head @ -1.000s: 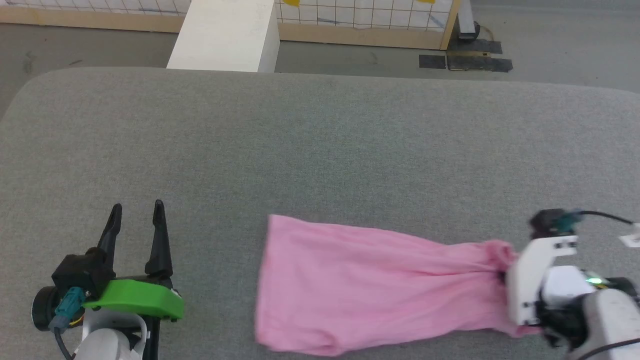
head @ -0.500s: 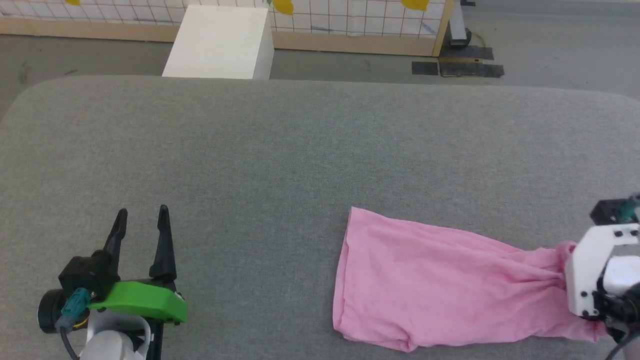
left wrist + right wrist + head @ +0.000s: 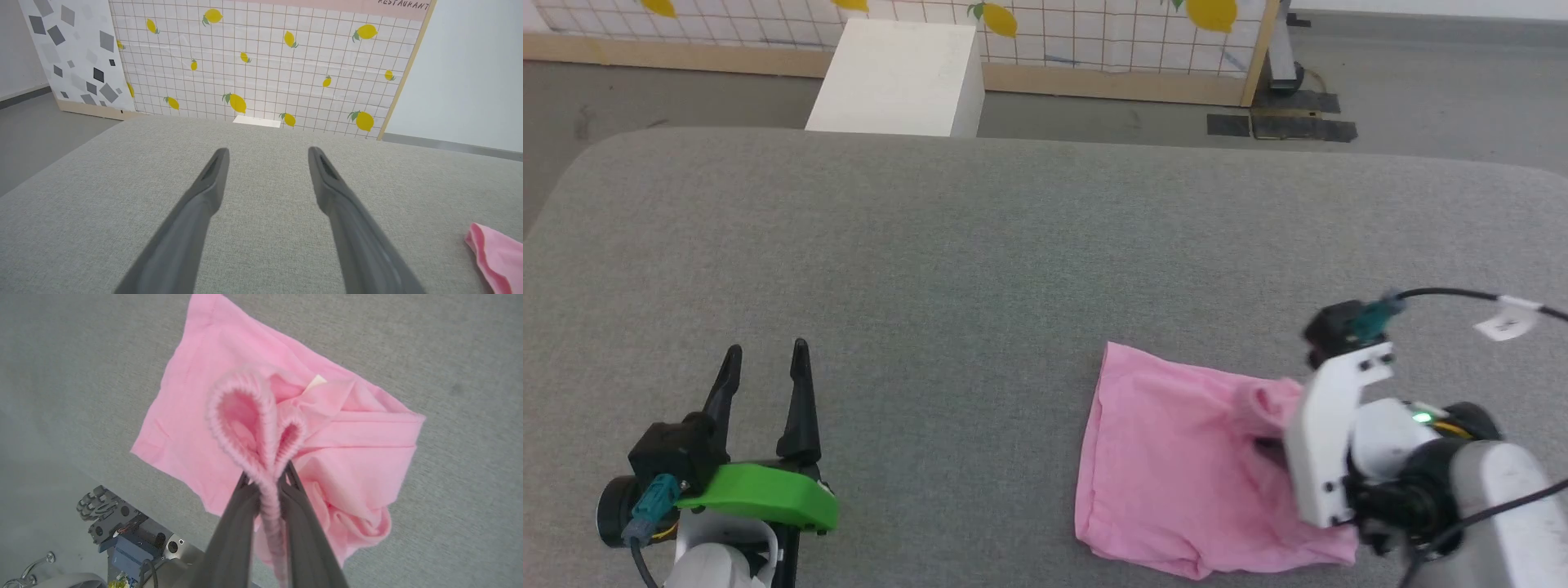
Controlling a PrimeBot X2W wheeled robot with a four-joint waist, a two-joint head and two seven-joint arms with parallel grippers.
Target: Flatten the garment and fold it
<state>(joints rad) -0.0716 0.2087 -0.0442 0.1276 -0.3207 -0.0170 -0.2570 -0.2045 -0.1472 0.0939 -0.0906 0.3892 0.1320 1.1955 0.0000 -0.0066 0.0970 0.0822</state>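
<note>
At the left, the left gripper hovers over the bare grey surface, its jaws spread wide with nothing between them. Well to its right, the pink garment lies bunched on the surface, near the robot's edge. The right gripper has its jaws pinching the gathered waistband, which stands up in loops above the cloth.

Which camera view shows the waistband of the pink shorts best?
Right wrist view: the waistband loops close up, pinched by the right gripper. Head view: mostly behind that arm. Left wrist view: a corner of the shorts.
</note>
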